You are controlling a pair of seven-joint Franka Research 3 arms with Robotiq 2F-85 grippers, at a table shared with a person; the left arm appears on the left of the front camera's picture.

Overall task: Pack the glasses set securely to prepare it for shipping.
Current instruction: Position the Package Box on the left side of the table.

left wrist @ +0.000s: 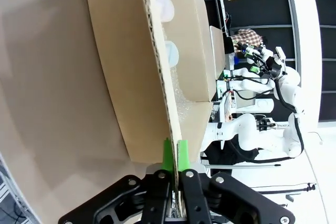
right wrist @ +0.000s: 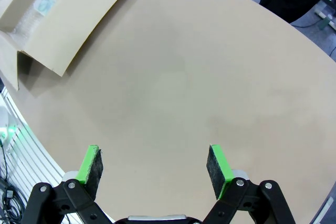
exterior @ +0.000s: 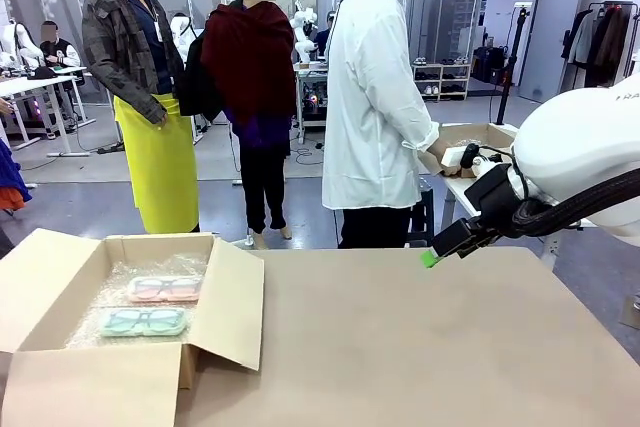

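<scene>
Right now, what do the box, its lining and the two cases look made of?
Box: corrugated cardboard, matte brown; fluted edge shows in the left wrist view.
Lining: looks like clear bubble wrap, crinkled and glossy.
Pink case, mint case: probably translucent plastic; frames show through.

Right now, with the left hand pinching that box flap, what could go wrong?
1. The left hand is shut on a thin flap edge; pulling could tear it or drag the cardboard box.
2. The pink case and green case lie loose on bubble wrap; they could slide.
</scene>
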